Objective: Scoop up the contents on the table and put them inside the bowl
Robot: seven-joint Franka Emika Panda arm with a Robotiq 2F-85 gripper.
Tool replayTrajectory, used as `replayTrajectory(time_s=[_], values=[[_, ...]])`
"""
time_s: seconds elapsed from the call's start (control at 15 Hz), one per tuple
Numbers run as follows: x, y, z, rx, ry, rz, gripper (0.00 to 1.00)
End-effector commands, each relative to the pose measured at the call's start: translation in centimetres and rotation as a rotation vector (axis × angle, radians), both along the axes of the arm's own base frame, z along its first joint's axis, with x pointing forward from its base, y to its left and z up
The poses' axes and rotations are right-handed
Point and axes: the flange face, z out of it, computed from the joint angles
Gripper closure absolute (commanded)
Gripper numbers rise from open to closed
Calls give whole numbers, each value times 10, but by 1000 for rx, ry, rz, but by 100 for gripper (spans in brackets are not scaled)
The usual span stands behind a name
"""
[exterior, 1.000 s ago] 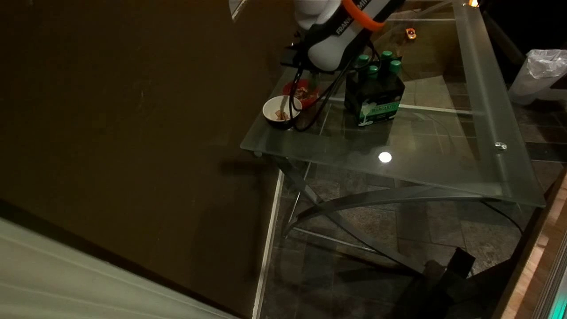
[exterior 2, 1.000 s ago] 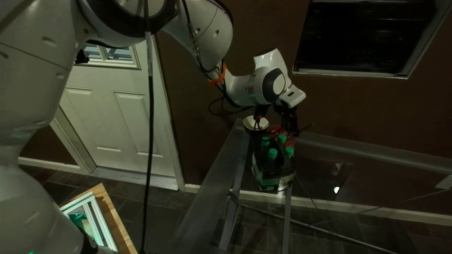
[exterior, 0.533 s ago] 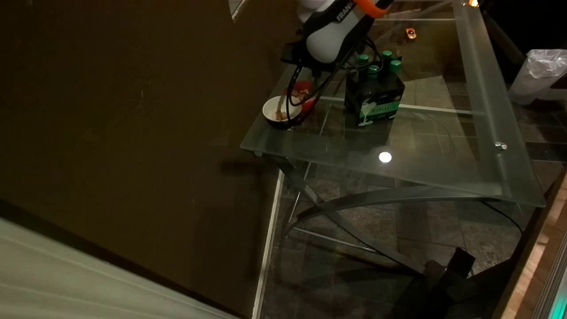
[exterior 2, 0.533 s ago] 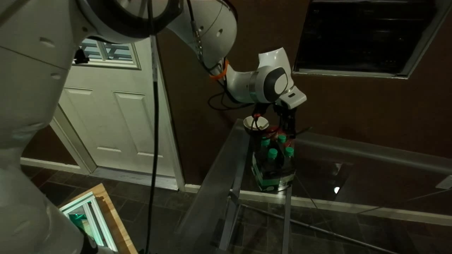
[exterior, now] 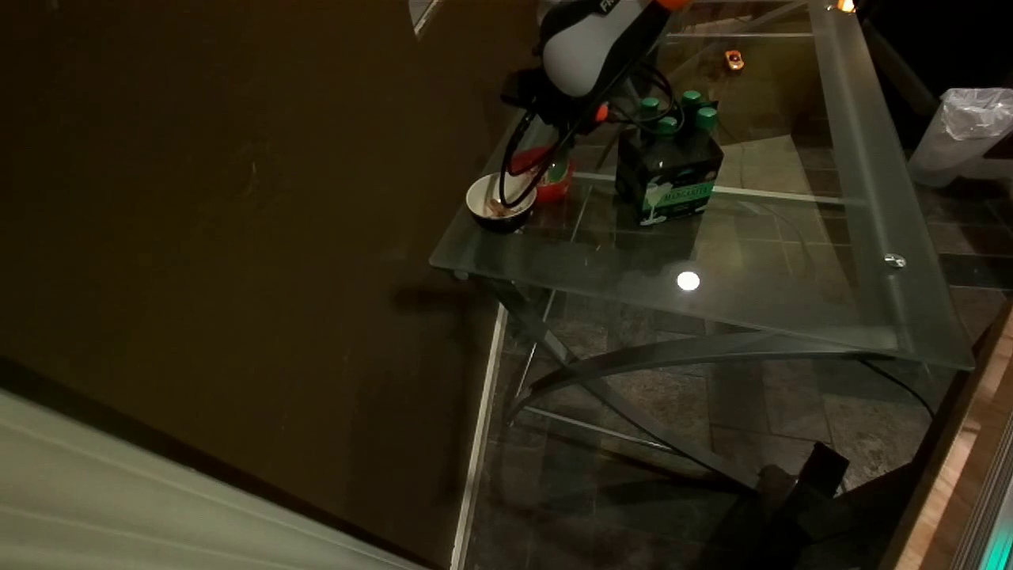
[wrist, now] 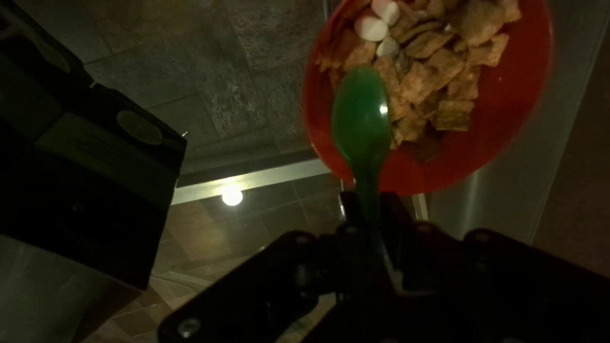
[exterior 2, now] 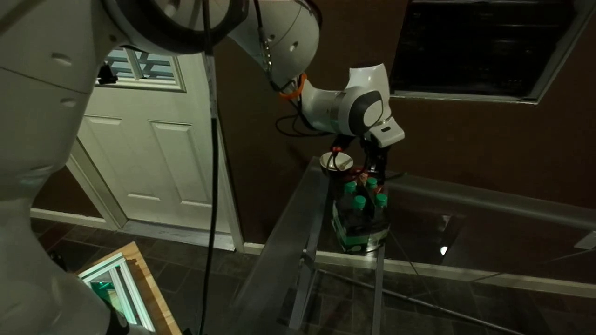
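Note:
My gripper (wrist: pixel 368 205) is shut on a green spoon (wrist: pixel 361 114) and also shows in an exterior view (exterior 2: pixel 378 172). The spoon's head lies over the edge and inside of a red bowl (wrist: pixel 517 119), beside brown cereal squares (wrist: pixel 431 71) and some white pieces (wrist: pixel 371 27). No food shows on the spoon's visible face. I cannot tell whether it touches the bowl. The white bowl (exterior: pixel 479 195), dark outside, stands beside the red bowl with some brown pieces in it. It also shows in an exterior view (exterior 2: pixel 328 161). Both stand on the glass table (exterior: pixel 586 273).
A dark bottle pack with green caps (exterior: pixel 669 178) stands close to the red bowl, and in the wrist view (wrist: pixel 95 157) on the left. Arm cables (exterior: pixel 506 186) hang over the white bowl. A brown wall (exterior: pixel 316 198) borders the table. A small orange item (exterior: pixel 734 60) lies farther along.
The arm and wrist have drawn back and tilted, with the spoon still held. The cable loop has shifted over the bowls. The red bowl looks slightly shifted, and the white bowl has moved slightly.

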Motion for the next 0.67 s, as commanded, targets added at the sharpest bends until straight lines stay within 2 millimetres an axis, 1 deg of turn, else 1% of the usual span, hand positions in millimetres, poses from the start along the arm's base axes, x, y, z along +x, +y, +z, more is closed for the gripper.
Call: replayTrajectory(time_s=[0.0, 0.27, 0.6], values=[[1, -3, 5, 61, -2, -32, 96], [6, -8, 4, 103, -36, -44, 96], [6, -12, 1, 135, -36, -59, 96]])
